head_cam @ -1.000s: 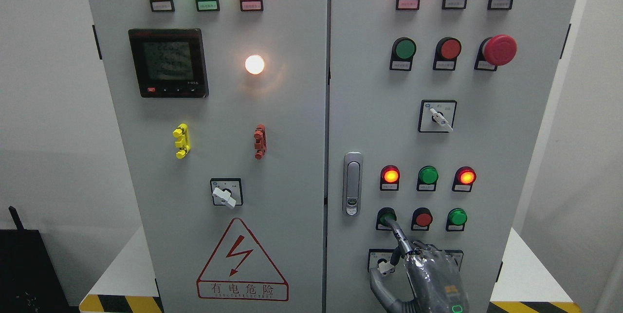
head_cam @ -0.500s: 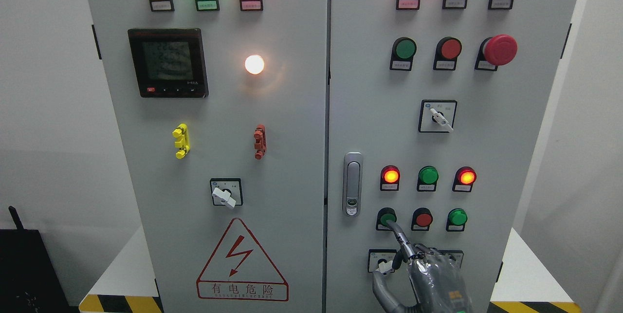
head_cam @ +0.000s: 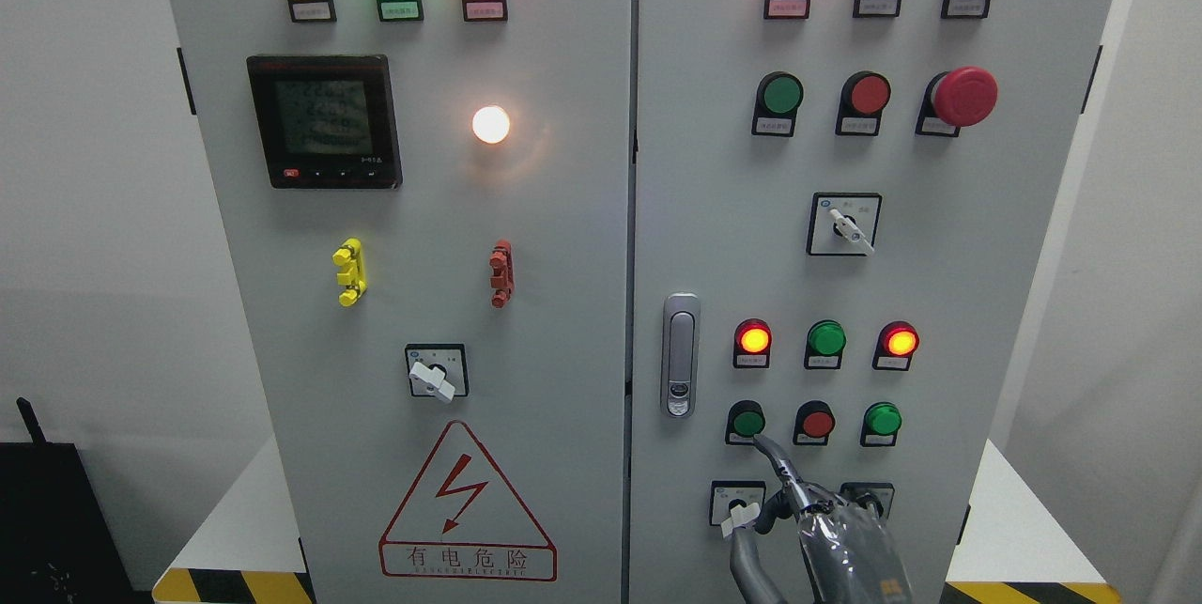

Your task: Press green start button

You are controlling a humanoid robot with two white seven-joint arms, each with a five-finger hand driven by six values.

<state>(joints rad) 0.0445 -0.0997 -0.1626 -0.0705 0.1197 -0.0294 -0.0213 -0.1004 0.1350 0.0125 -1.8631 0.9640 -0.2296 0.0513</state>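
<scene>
Since the earlier frames the right hand [head_cam: 850, 543] has drawn back and sunk lower: its index finger, which lay on the green button [head_cam: 747, 420], now ends just below that button at its 5 o'clock, and whether the tip touches the rim cannot be told. That finger is stretched out straight, pointing toward 11 o'clock, while the other fingers [head_cam: 772, 512] are curled in and hold nothing. The arm enters at the bottom edge, right of the middle.

On the right door of the cabinet [head_cam: 601, 238] the green button is the leftmost in the lowest row of three, with a red button [head_cam: 817, 423] at its 3 o'clock and a second green one [head_cam: 882, 419] beyond that. Straight above, at 12 o'clock, a red lamp [head_cam: 753, 339] is lit. The door handle [head_cam: 681, 355] stands near the button, at its 10 o'clock. Below the button, at 6 o'clock, is a rotary switch [head_cam: 737, 505], just beside the curled fingers. The cabinet stands on a white surface [head_cam: 235, 515] with yellow and black stripes on its front edge.
</scene>
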